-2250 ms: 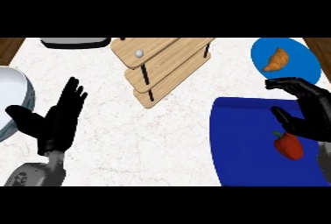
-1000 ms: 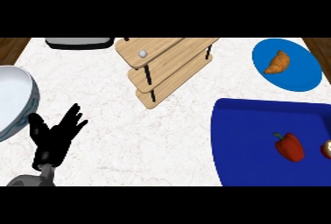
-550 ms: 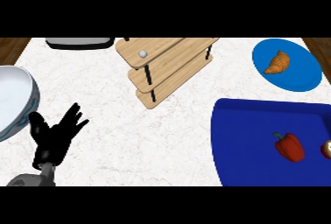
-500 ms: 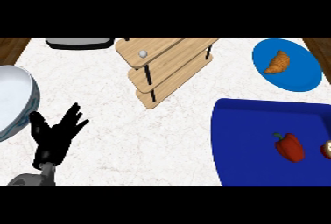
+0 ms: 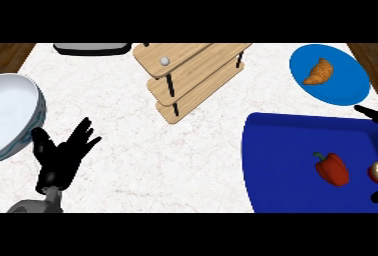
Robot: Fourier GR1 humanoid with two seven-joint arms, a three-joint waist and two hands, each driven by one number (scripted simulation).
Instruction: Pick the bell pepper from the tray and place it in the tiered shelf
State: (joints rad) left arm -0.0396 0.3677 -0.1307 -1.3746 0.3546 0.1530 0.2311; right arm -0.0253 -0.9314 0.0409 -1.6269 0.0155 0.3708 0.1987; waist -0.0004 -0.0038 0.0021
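Far left edge: large pale bowl [image 5: 16,114], cut by the frame. Just right of and below it, left robot hand [image 5: 63,156], wide, fingers spread and pointing up, holding nothing, over the white marble table [image 5: 148,170]; its grey forearm [image 5: 33,206] enters at the lower edge.

Top edge, left of centre: dark grey object [image 5: 90,48], only partly seen.

Centre top: wooden tiered shelf [image 5: 193,75], boards stepped and angled, black posts between them. Small white ball [image 5: 165,61] on its top board.

Right half: blue tray [image 5: 288,165] lying flat on the table. Red bell pepper [image 5: 332,169] lies on the tray's right part, green stem toward the shelf side, well apart from the shelf. Nothing touches it.

Upper right: round blue plate [image 5: 347,87] with a croissant [image 5: 319,71] on it, just beyond the tray's far edge.

Right edge: a black sliver of the right robot hand [image 5: 367,112], by the tray's far corner. Cannot tell whether it is wide or narrow.
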